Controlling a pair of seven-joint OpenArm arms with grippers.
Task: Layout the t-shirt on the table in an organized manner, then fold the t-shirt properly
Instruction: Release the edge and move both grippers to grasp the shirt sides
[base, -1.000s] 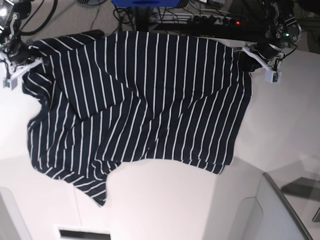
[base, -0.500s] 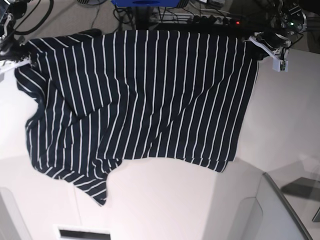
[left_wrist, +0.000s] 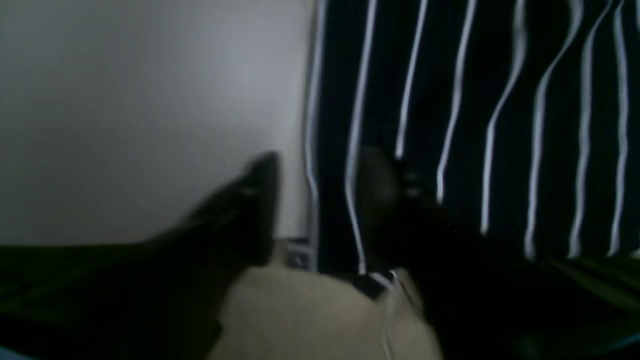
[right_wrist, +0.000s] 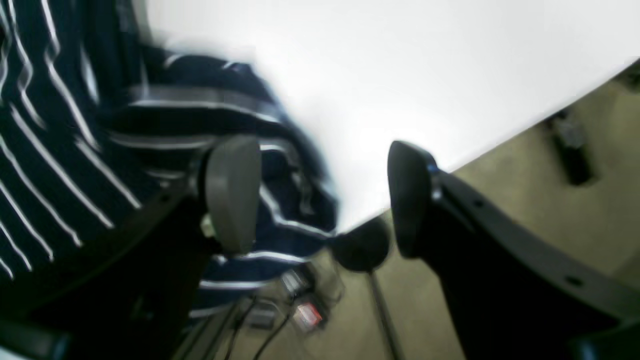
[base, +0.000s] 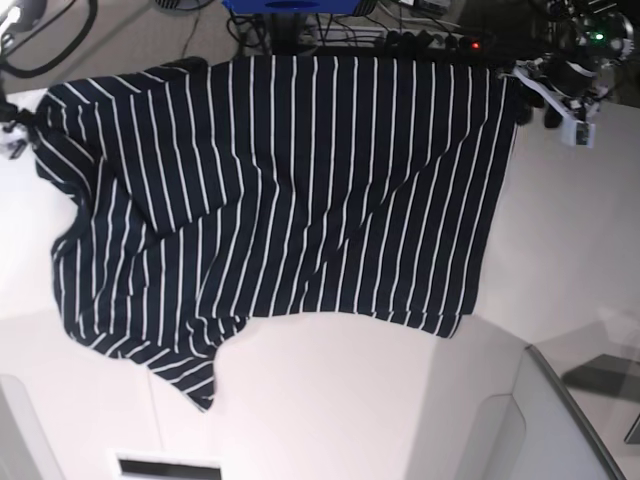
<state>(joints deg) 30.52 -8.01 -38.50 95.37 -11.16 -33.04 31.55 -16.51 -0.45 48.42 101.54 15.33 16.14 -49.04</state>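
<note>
Two claws have just let go of the t-shirt's far edge, having pulled it taut across the tabletop a moment ago.

Left wrist view: the left claw (left_wrist: 320, 200) stands with its jaws apart, one dark finger over the bare white tabletop (left_wrist: 150, 100), the other over the striped t-shirt (left_wrist: 500, 100); the shirt's side hem runs between them, no longer pinched. The picture is blurred.

Right wrist view: the right claw (right_wrist: 322, 195) is also spread wide. A bunched sleeve or corner of the t-shirt (right_wrist: 200, 115) lies loose by the tabletop's (right_wrist: 400, 60) far edge, beside one finger (right_wrist: 232, 190) and gripped by neither.

Base view: the t-shirt (base: 290, 190) lies over the far half of the tabletop (base: 330, 400), its far edge now straighter and reaching the far edge. The near hem is uneven and one near corner trails toward the near edge. Spreading looks nearly done; smoothing that corner probably comes before folding.

No brand, label or legible writing shows in any view.
</note>
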